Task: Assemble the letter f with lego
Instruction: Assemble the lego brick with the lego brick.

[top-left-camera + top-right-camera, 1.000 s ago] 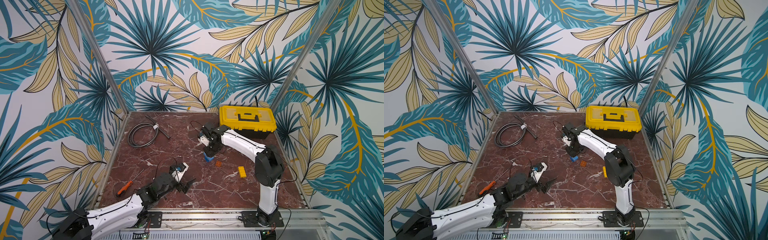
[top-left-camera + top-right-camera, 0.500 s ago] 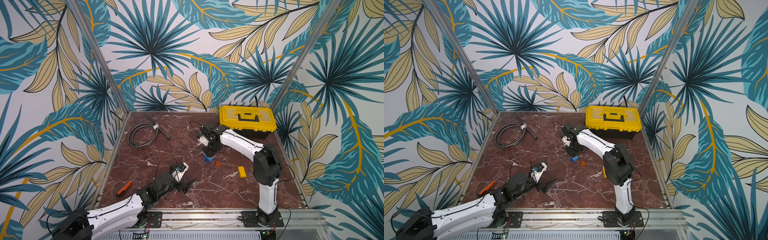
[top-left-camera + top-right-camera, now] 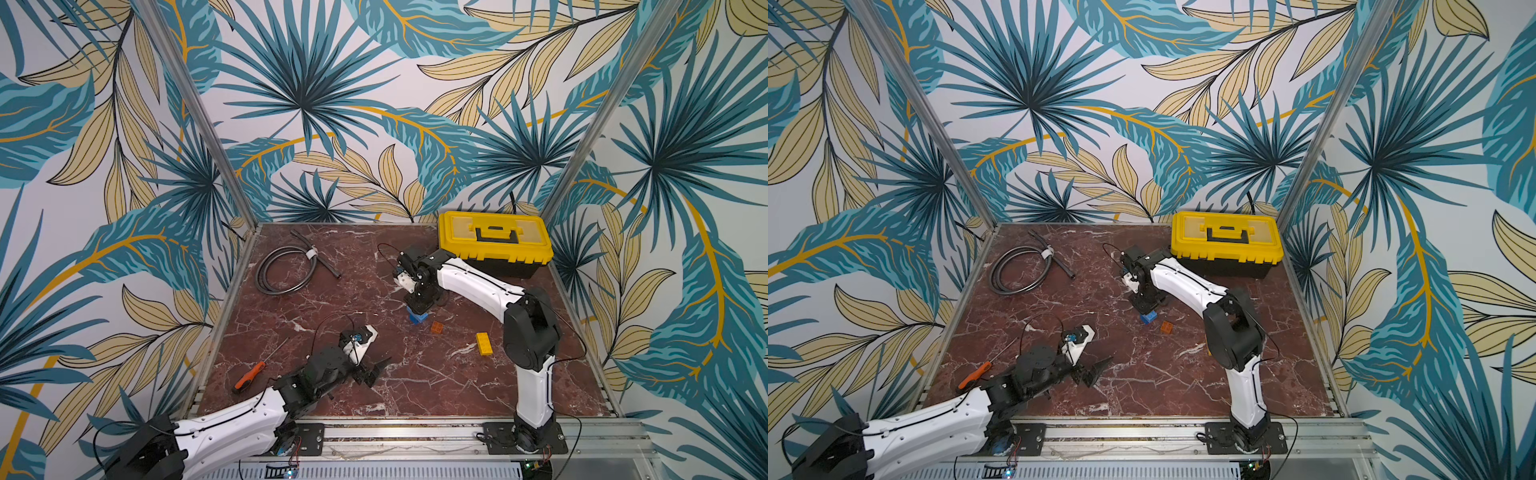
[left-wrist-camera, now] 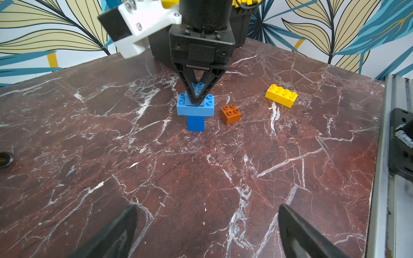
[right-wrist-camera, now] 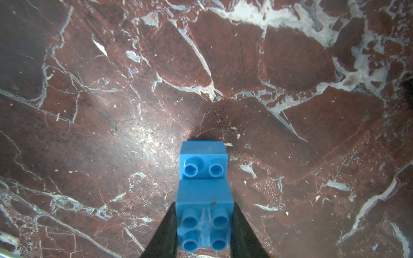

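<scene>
Right wrist view — the squarish blue brick (image 5: 204,201) is still clamped in the right gripper (image 5: 204,207), seated on the long blue brick (image 5: 203,154) with nothing shifted — so the nearby orange brick (image 4: 230,114) and the yellow brick (image 4: 281,95) are left unplaced, and the left gripper (image 4: 206,208) is kept open, empty.

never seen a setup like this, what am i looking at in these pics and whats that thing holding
Two white robot arms work over a marble-patterned table. Two pictures look down from overhead; the other two come from cameras on each arm's wrist. The right tool is shut on a small blue brick, set atop a long blue brick on a darker blue brick. An orange brick and a yellow brick lie loose beside it. The left tool is open and empty. A toolbox, coiled hose and screwdriver lie around.
</scene>
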Available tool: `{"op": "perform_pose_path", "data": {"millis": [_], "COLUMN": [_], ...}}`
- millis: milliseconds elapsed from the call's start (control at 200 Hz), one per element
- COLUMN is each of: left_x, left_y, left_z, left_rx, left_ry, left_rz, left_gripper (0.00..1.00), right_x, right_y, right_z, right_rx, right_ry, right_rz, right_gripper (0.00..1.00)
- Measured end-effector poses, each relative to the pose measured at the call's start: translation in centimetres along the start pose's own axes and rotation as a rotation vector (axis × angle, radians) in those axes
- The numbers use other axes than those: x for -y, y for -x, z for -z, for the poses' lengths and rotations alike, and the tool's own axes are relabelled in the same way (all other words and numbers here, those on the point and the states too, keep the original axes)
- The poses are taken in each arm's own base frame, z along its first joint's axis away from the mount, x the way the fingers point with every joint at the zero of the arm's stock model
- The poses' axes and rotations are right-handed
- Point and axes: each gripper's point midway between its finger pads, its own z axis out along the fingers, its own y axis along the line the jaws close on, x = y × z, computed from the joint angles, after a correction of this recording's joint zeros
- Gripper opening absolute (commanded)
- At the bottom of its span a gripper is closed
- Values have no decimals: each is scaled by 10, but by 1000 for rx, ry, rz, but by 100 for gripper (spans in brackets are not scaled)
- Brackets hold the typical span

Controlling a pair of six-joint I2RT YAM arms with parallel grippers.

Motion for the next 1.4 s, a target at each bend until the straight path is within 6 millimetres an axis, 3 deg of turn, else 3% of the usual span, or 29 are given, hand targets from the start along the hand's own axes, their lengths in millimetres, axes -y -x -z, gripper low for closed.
{"op": "perform_pose_path", "data": {"millis": [606,1402], "left_x": [0,0], "left_y": [-1,-4], "left_z": [0,-2], "left_rx": [-3,-15], "left_ry": [0,1], "left_rz": [0,-1], "left_gripper": [99,100], "right_x": [-1,9], "right_y": [-1,8], "right_z": [-5,-3], "right_rx": [32,74], "right_ry": [-41,-97], "right_rz": [-36,-89], "right_gripper": [23,48]}}
